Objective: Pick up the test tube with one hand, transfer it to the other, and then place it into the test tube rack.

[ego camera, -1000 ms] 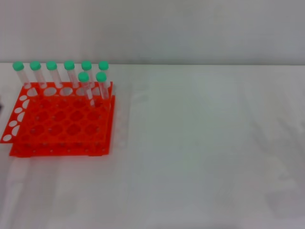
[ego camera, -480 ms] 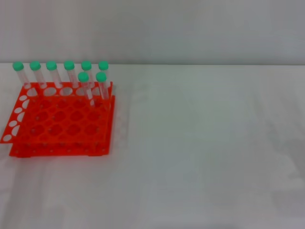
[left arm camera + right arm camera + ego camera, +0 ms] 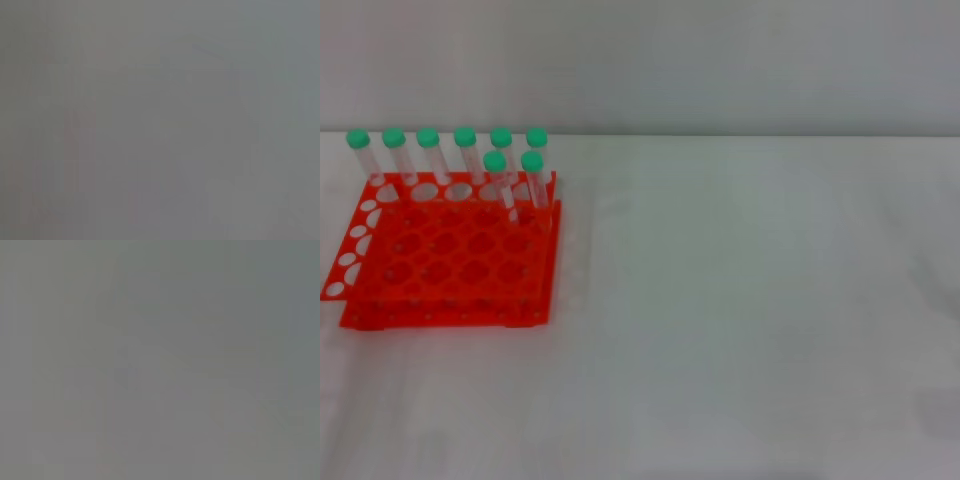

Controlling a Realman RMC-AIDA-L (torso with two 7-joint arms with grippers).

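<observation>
The orange-red test tube rack (image 3: 450, 260) stands on the white table at the left in the head view. Several clear test tubes with green caps stand upright in its far rows, a row along the back (image 3: 428, 150) and two more (image 3: 532, 175) at the right end just in front of it. No loose test tube lies on the table. Neither gripper nor arm shows in the head view. Both wrist views are a plain grey blur with nothing to make out.
The white table (image 3: 750, 300) stretches to the right and front of the rack, and a pale wall runs along its far edge. The rack's front rows of holes hold no tubes.
A small dark sliver at the left edge beside the rack one second ago is gone. Rack and tubes have not moved.
</observation>
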